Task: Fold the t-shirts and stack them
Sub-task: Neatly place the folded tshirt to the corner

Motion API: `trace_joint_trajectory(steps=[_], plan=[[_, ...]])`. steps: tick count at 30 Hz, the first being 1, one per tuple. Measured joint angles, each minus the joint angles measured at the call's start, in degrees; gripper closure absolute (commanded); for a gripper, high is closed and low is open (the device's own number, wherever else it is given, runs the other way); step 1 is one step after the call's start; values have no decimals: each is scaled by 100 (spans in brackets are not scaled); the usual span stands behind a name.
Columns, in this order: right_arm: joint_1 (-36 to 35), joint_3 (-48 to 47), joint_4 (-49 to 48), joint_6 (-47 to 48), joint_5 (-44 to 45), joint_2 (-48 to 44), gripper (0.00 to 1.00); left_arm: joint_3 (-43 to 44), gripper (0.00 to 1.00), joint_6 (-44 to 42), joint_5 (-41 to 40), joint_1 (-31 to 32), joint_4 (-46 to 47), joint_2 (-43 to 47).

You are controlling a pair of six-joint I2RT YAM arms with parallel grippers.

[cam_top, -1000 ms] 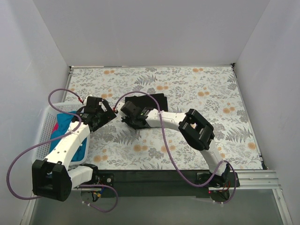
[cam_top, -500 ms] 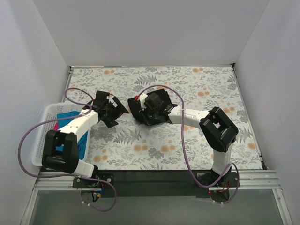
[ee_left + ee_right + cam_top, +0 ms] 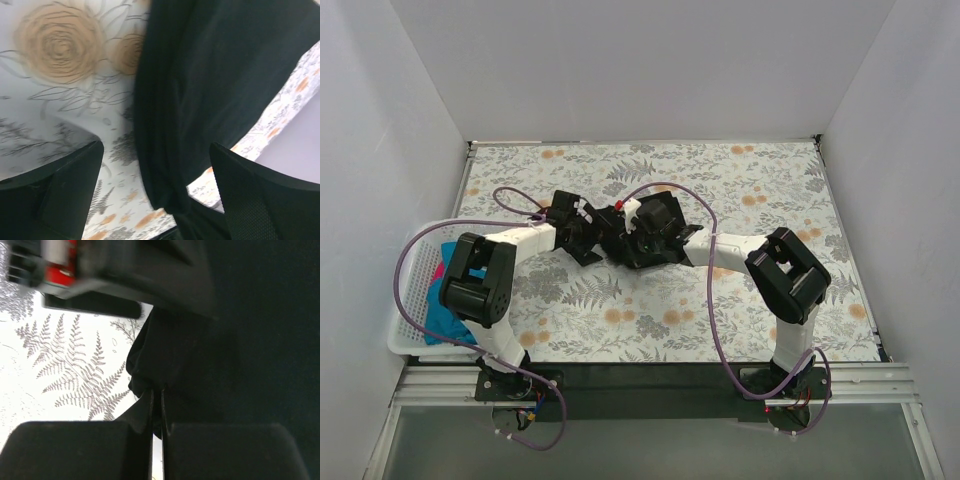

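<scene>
The black t-shirt (image 3: pixel 611 224) lies bunched on the flowered table, mostly hidden under both grippers. My right gripper (image 3: pixel 626 246) is shut on a fold of the black t-shirt (image 3: pixel 235 340); its jaws (image 3: pixel 156 407) pinch the cloth just above the table. My left gripper (image 3: pixel 591 238) is open and straddles the edge of the black t-shirt (image 3: pixel 210 75), with cloth between its fingers (image 3: pixel 55 200). The teal-blue t-shirt (image 3: pixel 444 322) and a bit of pink-red cloth (image 3: pixel 438 271) lie in the basket at the left.
The white lattice basket (image 3: pixel 404 295) stands at the table's left edge, beside the left arm's base. Purple cables loop over both arms. White walls close the table on three sides. The left gripper's body (image 3: pixel 115 275) shows close above the right jaws.
My left arm has swung right from the basket to the black t-shirt. My right gripper has moved slightly right, holding the shirt; both grippers now meet over it.
</scene>
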State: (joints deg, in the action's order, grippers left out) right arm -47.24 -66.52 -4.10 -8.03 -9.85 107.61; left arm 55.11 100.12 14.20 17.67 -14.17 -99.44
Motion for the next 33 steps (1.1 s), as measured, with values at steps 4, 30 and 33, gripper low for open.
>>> trace_joint_trajectory(steps=[4,30,33], plan=[[2,33,-111,-83,-92,-7,99,57,39,240,-35,103,278,-210],[9,1244,1110,-15,33,-2328,2,5049,100,-5108,-3982,-782,-1519,-3211],[9,1453,1545,-20,201,-2883,2,5552,100,-5657,-4415,-935,-1587,-3611]])
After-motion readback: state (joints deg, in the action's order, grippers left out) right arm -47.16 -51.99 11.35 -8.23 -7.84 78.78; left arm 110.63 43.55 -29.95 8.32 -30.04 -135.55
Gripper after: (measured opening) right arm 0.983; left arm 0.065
